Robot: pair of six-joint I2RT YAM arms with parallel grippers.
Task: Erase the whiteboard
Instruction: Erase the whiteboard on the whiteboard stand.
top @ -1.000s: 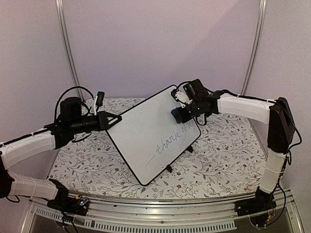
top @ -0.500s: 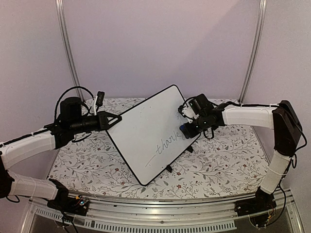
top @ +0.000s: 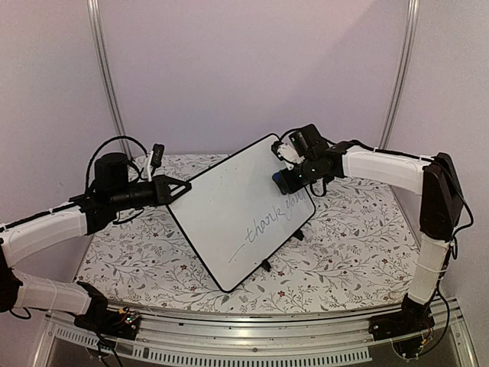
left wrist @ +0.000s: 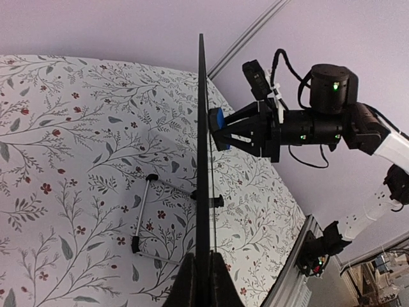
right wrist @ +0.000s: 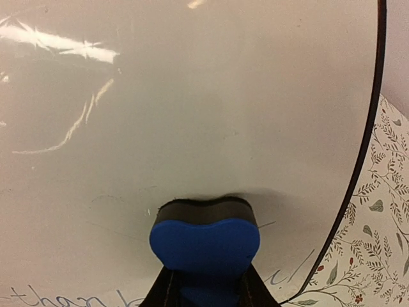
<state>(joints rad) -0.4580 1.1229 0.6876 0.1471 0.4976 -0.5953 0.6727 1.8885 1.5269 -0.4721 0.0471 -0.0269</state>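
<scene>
Wiping step. Left gripper pinches the edge of the whiteboard, held tilted at mid-table. Right gripper pinches the eraser against its face. Next move, as judged: sweep across the writing.

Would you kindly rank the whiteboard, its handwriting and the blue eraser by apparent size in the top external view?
Largest: whiteboard.
Next: handwriting, a long line across its lower part.
Smallest: blue eraser, partly hidden by the right gripper.

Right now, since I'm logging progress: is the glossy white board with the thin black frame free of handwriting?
No, cursive handwriting crosses the lower part of the whiteboard, below the blue eraser block.
</scene>
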